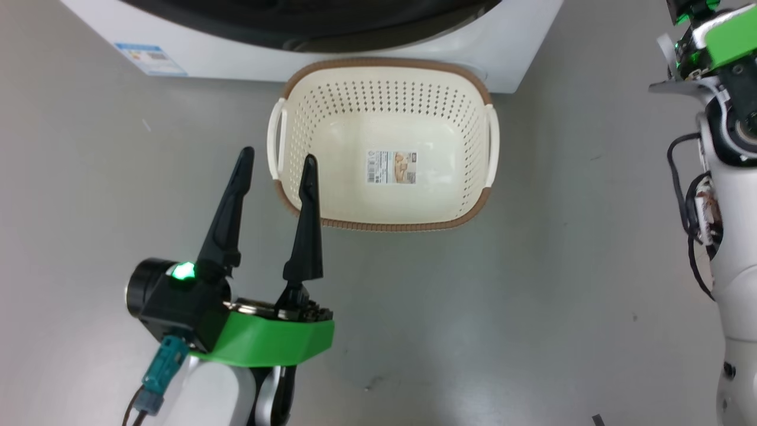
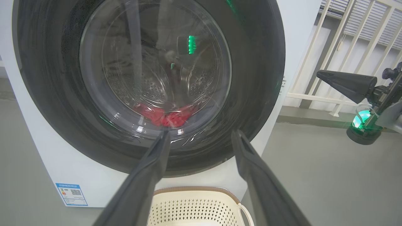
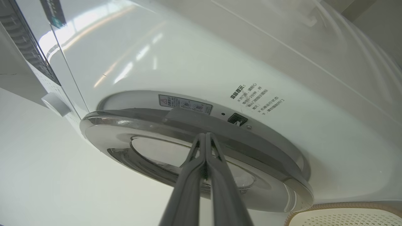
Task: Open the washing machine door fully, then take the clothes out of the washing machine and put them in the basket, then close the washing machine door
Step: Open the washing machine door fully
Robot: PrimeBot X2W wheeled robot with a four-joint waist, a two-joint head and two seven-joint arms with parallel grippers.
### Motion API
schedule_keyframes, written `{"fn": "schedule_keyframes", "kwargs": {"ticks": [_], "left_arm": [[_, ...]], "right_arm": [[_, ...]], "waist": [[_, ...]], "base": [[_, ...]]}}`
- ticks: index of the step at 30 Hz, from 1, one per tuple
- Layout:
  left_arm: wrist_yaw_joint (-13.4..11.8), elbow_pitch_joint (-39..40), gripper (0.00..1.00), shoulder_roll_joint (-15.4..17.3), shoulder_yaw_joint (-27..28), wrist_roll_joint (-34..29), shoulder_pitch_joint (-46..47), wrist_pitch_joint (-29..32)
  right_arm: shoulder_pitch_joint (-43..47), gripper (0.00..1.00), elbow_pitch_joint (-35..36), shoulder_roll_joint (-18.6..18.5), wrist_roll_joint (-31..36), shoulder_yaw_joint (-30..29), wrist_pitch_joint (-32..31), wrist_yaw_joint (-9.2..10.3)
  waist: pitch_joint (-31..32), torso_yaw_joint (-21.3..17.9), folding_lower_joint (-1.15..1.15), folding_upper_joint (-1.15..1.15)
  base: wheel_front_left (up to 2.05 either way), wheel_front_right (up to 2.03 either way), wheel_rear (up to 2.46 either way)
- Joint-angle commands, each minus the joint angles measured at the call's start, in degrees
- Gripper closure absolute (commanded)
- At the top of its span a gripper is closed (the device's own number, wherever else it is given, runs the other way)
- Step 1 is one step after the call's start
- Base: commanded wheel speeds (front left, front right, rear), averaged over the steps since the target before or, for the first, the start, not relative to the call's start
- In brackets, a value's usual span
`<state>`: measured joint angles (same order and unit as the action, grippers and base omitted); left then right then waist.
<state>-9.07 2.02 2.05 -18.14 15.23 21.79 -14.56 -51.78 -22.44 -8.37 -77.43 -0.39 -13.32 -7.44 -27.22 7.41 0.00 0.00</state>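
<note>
Tapered black left claw (image 1: pixel 278 155), perforated oblong basket (image 1: pixel 355 94)

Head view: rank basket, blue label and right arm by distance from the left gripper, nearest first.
1. basket: just ahead-right of the left gripper; one fingertip overlaps its left rim.
2. blue label: farther ahead-left, on the washing machine front.
3. right arm: far off at the right edge.
</note>
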Motion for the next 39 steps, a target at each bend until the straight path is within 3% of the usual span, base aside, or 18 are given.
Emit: {"fn": "schedule_keyframes", "kwargs": {"ticks": [1,14,29,39], "left_arm": [[-0.2,1.6,0.0,0.8,1.4,0.5,1.3,-0.4],[-0.2,2.5,0.0,0.8,0.0,0.8,2.8,-0.4],[-0.6,3.3,0.0,0.8,-0.7,0.8,3.7,-0.4],[-0.7,3.0,0.0,0.8,-0.8,1.1,3.7,-0.4]], "right_arm": [[-2.1,1.0,0.6,0.5,-1.9,-0.1,-2.0,-0.05],[-12.2,1.0,-7.0,-0.5,-9.8,-2.5,-12.7,-0.05],[-22.3,1.0,-15.5,-1.0,-10.5,-1.8,-17.8,-0.05],[-24.6,1.0,-17.3,-0.8,-11.2,-1.8,-20.0,-0.05]], "waist": [[-1.4,1.1,0.0,0.0],[-5.9,2.8,0.0,0.0],[-9.0,4.6,0.0,0.0],[-9.4,5.1,0.0,0.0]], "base": [[0.0,0.0,0.0],[0.0,0.0,0.0],[0.0,0.0,0.0],[0.0,0.0,0.0]]}}
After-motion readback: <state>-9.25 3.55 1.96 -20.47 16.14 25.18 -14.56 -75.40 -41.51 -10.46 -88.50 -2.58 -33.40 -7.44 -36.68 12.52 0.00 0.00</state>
